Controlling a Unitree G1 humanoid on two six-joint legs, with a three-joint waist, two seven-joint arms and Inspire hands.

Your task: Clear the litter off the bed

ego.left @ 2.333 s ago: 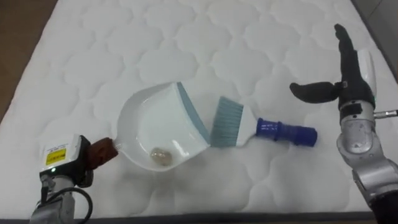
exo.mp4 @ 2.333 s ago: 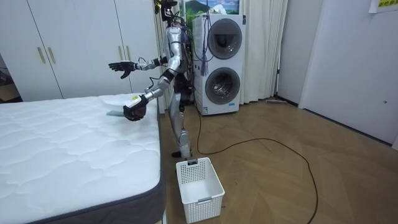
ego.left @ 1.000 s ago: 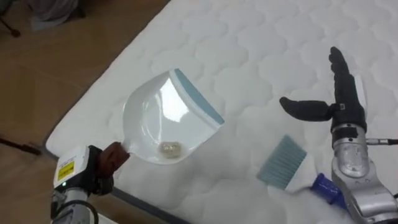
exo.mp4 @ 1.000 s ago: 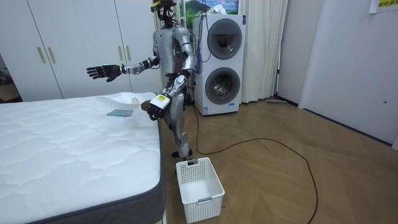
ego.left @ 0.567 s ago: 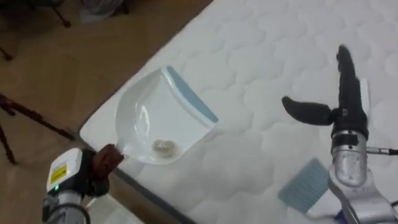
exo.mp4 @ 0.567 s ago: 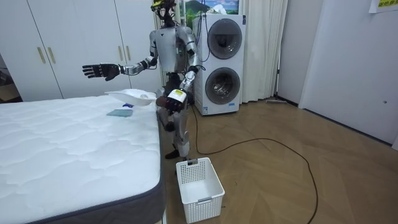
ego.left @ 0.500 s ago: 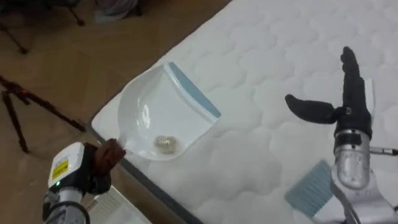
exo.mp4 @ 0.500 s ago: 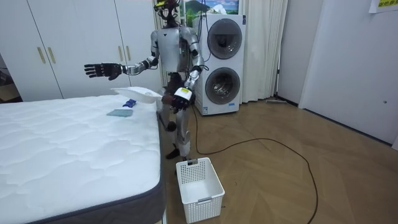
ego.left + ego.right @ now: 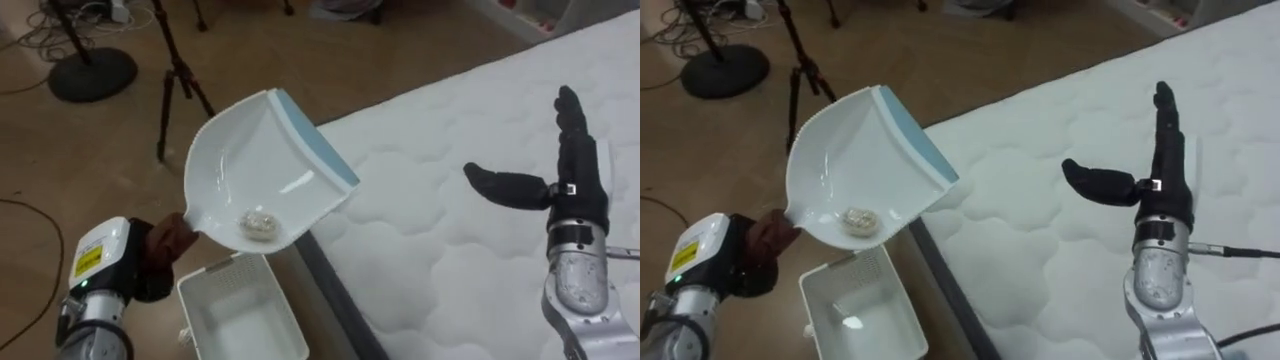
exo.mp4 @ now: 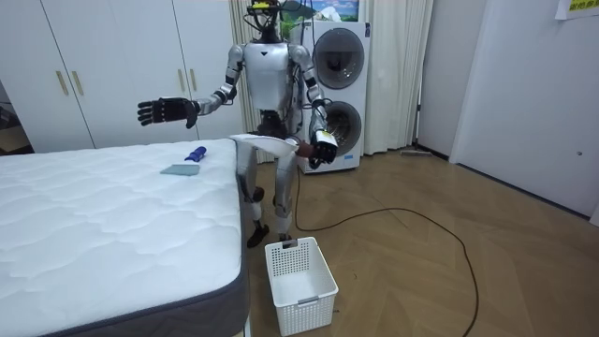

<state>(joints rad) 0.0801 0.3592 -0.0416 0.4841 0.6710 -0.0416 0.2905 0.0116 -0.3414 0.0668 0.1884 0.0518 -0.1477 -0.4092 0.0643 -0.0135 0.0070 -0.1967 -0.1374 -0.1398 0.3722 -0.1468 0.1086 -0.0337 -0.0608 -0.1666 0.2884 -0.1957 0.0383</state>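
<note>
Gripping the dustpan's handle, the left hand (image 9: 165, 245) is clenched round it and holds the dustpan (image 9: 265, 165) in the air, tilted back so that its blue-edged lip stands higher than its heel. A small pale scrap of litter (image 9: 256, 224) sits in that low heel, close to the handle.

A couple of seconds ago the pan rested on the mattress beside the brush. Since then the robot has turned away from the bed, swung the pan out past the mattress corner, and the white basket (image 9: 240, 318) has come into sight on the floor below. The scrap has stayed put through the swing. I judge the sweeping finished and the emptying at hand.

Seen from the head, the pan's heel hangs above the basket's far rim, with the hand just to the basket's left and higher. The room view suggests the pan is raised well above the basket and a little short of it, so a step or a reach may be needed before tipping.

Beside the basket runs the bed (image 9: 430, 250), and over the mattress, on the side away from the basket, the right hand (image 9: 565, 190) hovers idle with fingers straight and thumb spread. The brush (image 10: 182, 167) lies on the bed, well apart from the basket.
</note>
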